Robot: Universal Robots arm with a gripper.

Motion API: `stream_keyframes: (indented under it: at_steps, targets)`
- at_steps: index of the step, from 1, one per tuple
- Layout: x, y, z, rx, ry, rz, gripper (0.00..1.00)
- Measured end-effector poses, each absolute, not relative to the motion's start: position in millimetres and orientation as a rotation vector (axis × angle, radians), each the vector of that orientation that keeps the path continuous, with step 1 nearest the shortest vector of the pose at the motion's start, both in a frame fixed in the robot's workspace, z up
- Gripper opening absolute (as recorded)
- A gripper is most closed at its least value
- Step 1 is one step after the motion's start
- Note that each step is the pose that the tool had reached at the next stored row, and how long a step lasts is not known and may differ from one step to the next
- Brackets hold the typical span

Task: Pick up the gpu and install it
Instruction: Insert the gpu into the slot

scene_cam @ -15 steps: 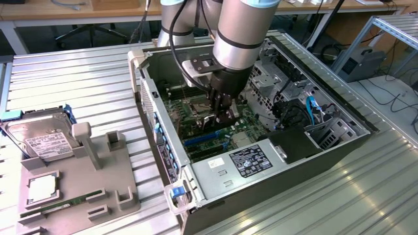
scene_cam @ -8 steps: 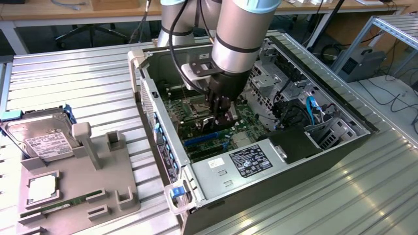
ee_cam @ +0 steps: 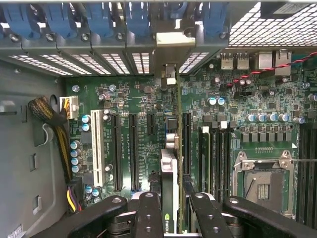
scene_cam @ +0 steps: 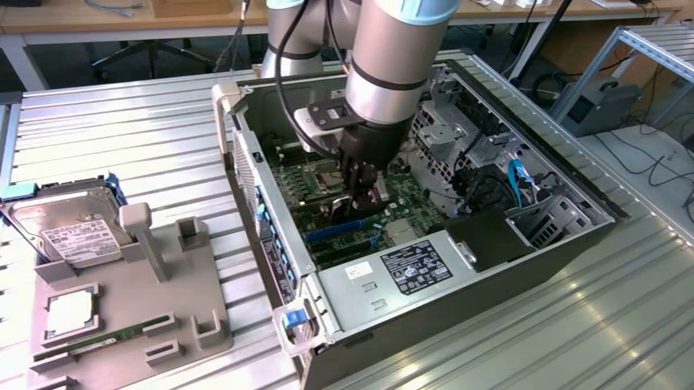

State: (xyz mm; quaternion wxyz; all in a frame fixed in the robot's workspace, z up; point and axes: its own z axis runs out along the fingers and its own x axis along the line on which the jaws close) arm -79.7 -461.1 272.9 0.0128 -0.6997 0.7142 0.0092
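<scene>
My gripper reaches down inside the open computer case, over the green motherboard. In the wrist view the gripper is opening around the gpu, which stands on edge between the two black fingers. The card runs across the motherboard toward the rear slot openings, and its silver bracket sits close to them. It lines up between two long black expansion slots. I cannot tell whether its lower edge touches a slot. From the exterior view the gpu is a dark sliver under the fingers.
The CPU socket, a white slot and a cable bundle lie around the card. Blue slot latches line the rear wall. Outside the case, a grey fixture holds a hard drive and a memory stick.
</scene>
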Motion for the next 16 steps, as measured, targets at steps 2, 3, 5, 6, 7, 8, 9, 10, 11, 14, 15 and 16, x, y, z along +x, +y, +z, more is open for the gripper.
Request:
stream_keyframes:
  at_steps: [2,3,5,6,7,8,9,10,11,14,15,16]
  targets:
    - [-80.2,-461.1,272.7,-2.181,2.226,0.028,0.27]
    - [-80.5,-461.1,272.6,-2.181,2.226,0.028,0.27]
    - [-81.5,-461.1,272.4,-2.181,2.226,0.027,0.27]
    - [-82.2,-461.1,272.3,-2.181,2.227,0.027,0.27]
    - [-82.6,-461.1,272.1,-2.182,2.227,0.026,0.27]
    - [-82.9,-461.1,272.0,-2.182,2.227,0.026,0.27]
    - [-83.2,-461.1,271.8,-2.182,2.227,0.025,0.27]
    - [-83.5,-461.1,271.4,-2.182,2.227,0.025,0.27]
    - [-83.8,-461.1,270.9,-2.182,2.228,0.024,0.27]
    - [-84.0,-461.0,270.4,-2.170,2.240,0.024,0.27]
    - [-84.0,-461.0,270.4,-2.164,2.246,0.024,0.27]
    - [-84.0,-461.0,270.4,-2.164,2.246,0.024,0.27]
